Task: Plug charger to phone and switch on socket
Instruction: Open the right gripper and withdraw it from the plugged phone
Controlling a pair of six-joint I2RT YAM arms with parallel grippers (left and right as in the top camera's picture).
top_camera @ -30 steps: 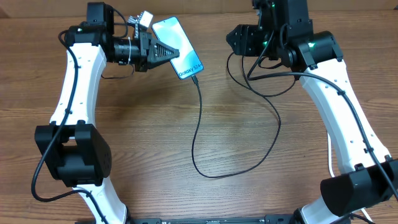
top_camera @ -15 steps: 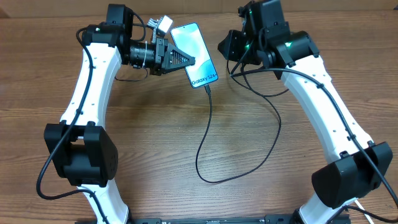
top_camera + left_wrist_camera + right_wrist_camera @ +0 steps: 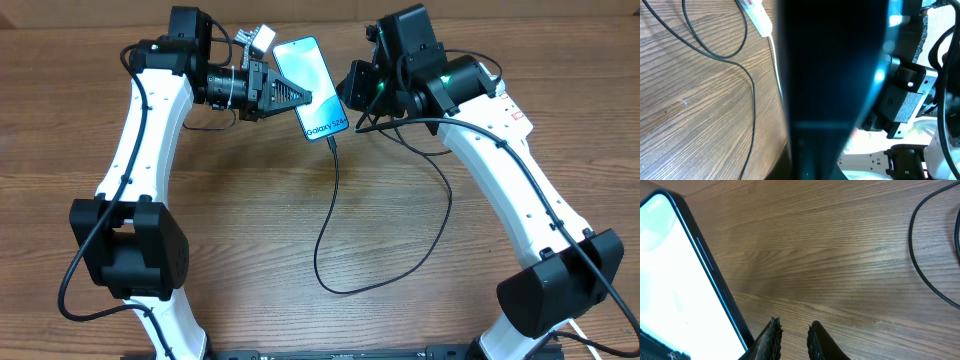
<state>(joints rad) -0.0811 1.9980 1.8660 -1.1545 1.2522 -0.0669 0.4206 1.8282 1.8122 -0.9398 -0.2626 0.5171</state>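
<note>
Holding item: left gripper [image 3: 298, 96], jaws pressed together on one long edge of the phone [image 3: 310, 75], which sits at the fingertips with its lit screen facing up. The phone is lifted off the table. Second item: right gripper [image 3: 792, 336], fingers drawn close with a slim gap and nothing visible between them, just beside the phone's opposite long edge and not touching it. Charger [image 3: 325, 230]: small plug tip at the phone's near end, apparently seated; the black cable hangs away from the left gripper, loops across the table and runs up toward the right arm. Socket [image 3: 756, 14]: only a white end with red on it shows, well apart from the left gripper, beyond the cable; its switch state cannot be told. Risks, as judged: the one-edge pinch could let the phone pivot or slip if the right gripper nudges it. The cable passing under the right arm could snag as that arm turns toward the socket, pulling the tip out. The hidden switch could be missed.
</note>
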